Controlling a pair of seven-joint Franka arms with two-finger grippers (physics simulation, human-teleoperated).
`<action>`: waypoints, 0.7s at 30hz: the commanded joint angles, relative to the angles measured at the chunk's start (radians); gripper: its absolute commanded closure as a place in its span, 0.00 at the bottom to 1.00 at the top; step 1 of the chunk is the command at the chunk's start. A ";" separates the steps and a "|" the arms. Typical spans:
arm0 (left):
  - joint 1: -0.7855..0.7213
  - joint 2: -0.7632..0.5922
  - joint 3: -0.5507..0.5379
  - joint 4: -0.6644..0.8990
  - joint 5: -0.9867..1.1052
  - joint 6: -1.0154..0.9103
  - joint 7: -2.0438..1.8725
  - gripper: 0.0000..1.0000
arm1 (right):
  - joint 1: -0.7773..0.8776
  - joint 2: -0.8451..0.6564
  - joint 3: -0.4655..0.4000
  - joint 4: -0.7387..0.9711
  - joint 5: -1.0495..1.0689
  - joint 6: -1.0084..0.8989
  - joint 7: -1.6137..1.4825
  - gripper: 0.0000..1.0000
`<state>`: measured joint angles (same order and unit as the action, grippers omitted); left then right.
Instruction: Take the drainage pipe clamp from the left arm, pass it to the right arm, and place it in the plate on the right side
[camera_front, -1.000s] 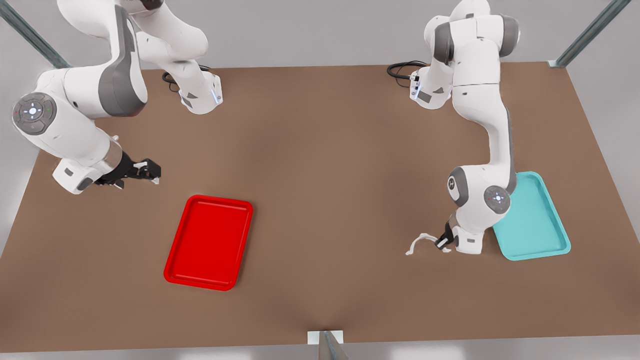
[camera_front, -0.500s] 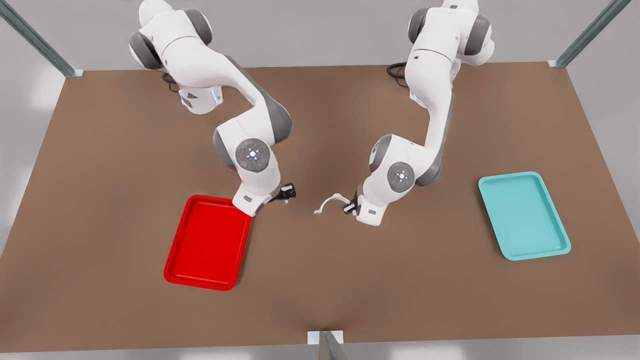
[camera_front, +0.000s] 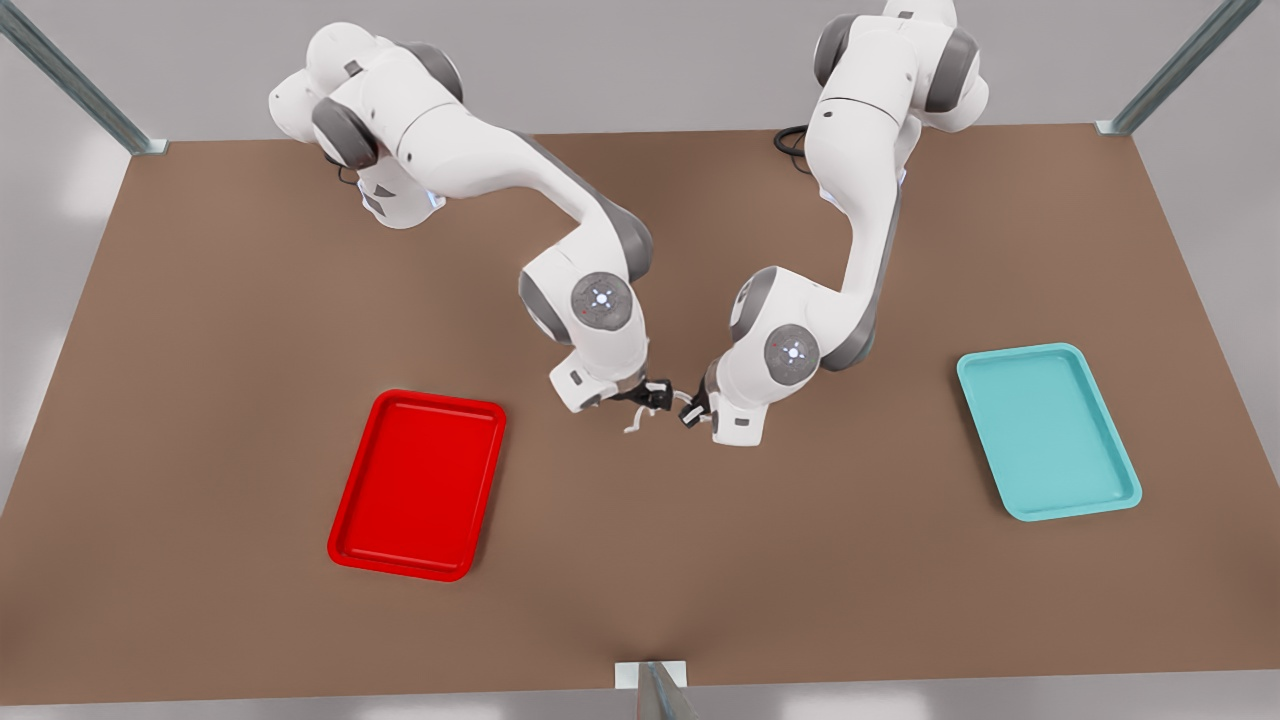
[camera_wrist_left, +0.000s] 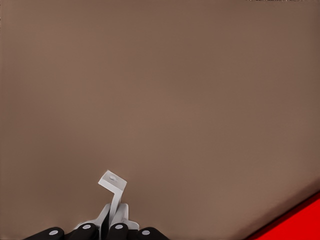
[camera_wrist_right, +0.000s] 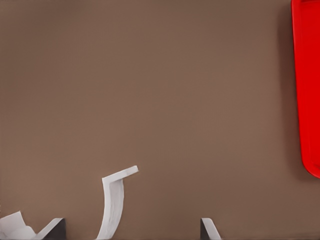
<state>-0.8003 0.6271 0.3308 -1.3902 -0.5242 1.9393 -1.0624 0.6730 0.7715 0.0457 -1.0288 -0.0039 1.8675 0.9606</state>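
Observation:
The white drainage pipe clamp (camera_front: 637, 419) hangs above the middle of the table between both grippers. My left gripper (camera_front: 693, 409), on the arm at the front view's right, is shut on one end of it; the left wrist view shows the clamp's flat foot (camera_wrist_left: 113, 182) sticking out past that gripper (camera_wrist_left: 113, 223). My right gripper (camera_front: 655, 394), on the arm at the front view's left, is open, and the clamp's arch (camera_wrist_right: 114, 200) stands between its spread fingers (camera_wrist_right: 132, 229) without touching them. The red plate (camera_front: 417, 484) lies on the table at the front view's left.
A teal tray (camera_front: 1048, 430) lies at the front view's right. Black cables (camera_front: 800, 140) coil by the arm bases at the back. The red plate's rim (camera_wrist_right: 306, 90) shows in the right wrist view and its corner (camera_wrist_left: 295, 224) in the left wrist view.
The right arm has swung from beside the red plate toward the table's middle, bringing its open fingers around the clamp. The left arm has held the clamp almost still.

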 joint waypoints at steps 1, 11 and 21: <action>0.000 -0.001 0.001 0.000 0.001 0.006 -0.142 0.79 | -0.001 0.006 0.000 -0.005 0.007 0.082 0.417 0.00; 0.001 -0.003 0.001 0.005 0.001 0.007 -0.145 0.79 | -0.001 0.048 0.022 -0.008 0.009 0.120 0.383 0.37; 0.006 -0.003 0.002 0.014 0.000 0.006 -0.145 0.00 | 0.000 0.057 0.036 -0.005 0.007 0.144 0.371 0.79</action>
<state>-0.7955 0.6257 0.3325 -1.3779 -0.5244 1.9460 -1.1633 0.6734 0.8289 0.0775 -1.0355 0.0042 2.0017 1.2239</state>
